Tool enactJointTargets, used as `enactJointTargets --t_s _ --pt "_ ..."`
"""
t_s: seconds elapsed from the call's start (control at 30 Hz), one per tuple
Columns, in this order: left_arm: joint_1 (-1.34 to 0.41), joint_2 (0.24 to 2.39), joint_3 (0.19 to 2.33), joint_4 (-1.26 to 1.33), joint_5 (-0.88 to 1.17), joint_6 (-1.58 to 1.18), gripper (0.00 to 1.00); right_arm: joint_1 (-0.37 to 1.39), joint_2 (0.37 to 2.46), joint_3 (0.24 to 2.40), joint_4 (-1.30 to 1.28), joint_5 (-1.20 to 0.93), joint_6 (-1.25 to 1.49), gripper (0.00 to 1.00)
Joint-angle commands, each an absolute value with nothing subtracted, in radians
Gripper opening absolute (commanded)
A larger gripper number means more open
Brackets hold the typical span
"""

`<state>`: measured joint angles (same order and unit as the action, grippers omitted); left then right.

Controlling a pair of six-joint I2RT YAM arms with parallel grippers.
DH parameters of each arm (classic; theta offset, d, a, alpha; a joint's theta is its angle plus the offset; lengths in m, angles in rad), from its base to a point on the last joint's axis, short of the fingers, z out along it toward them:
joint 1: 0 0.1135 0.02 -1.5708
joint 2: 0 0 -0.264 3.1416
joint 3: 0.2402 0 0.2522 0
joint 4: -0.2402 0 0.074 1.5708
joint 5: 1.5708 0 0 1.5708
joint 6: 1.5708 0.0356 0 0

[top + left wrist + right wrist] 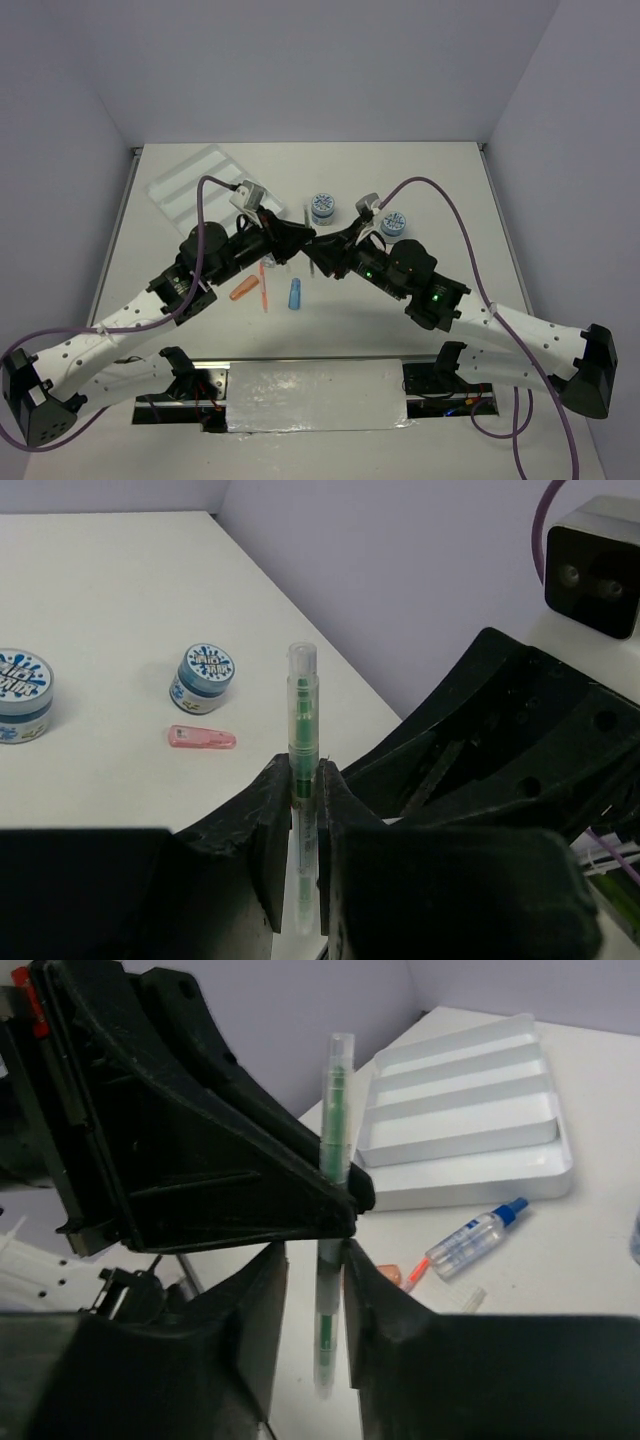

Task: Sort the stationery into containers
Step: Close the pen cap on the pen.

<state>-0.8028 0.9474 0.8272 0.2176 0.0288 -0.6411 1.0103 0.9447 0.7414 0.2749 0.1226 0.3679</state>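
Both arms meet nose to nose over the middle of the bench, and between them is the slim clear-barrelled pen with a green core point(303, 720). It's up off the bench, caught where the two tips meet. The left gripper point(303, 780) is pinched tight on the barrel, with no daylight either side, and the pen's long axis runs crosswise to its fingers. From the right wrist, the right gripper point(316, 1260) brackets the lower end of that same pen point(335, 1120). It's drawn narrow, but a sliver of bench shows on one side, so I can't tell whether it has bitten yet. It looks like a handover in mid-air. Here's what matters next: the flat white plastic tray with four long compartments point(195, 180) sits at the far-left corner, on the left arm's side and well apart from the meeting point — so the left arm has the shorter trip.
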Motion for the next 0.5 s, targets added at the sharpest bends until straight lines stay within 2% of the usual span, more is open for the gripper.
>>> enactJointTargets --t_s 0.0,0.1,0.33,0.4,0.43,0.47 --pt "-0.804 0.931 0.845 0.287 0.135 -0.546 0.09 1.017 0.925 0.744 0.328 -0.029 0.322 0.41" --pt "-0.804 0.917 0.842 0.324 0.213 -0.525 0.10 1.016 0.919 0.727 0.337 -0.086 0.316 0.45" --pt "-0.804 0.913 0.842 0.364 0.291 -0.526 0.16 1.017 0.911 0.730 0.319 -0.118 0.298 0.43" --pt "-0.804 0.911 0.842 0.371 0.298 -0.529 0.19 1.017 0.908 0.726 0.318 -0.112 0.295 0.30" --pt "-0.804 0.914 0.842 0.373 0.299 -0.528 0.19 1.017 0.907 0.723 0.316 -0.106 0.295 0.19" --pt "-0.804 0.914 0.844 0.371 0.301 -0.528 0.22 1.017 0.902 0.719 0.319 -0.094 0.298 0.03"
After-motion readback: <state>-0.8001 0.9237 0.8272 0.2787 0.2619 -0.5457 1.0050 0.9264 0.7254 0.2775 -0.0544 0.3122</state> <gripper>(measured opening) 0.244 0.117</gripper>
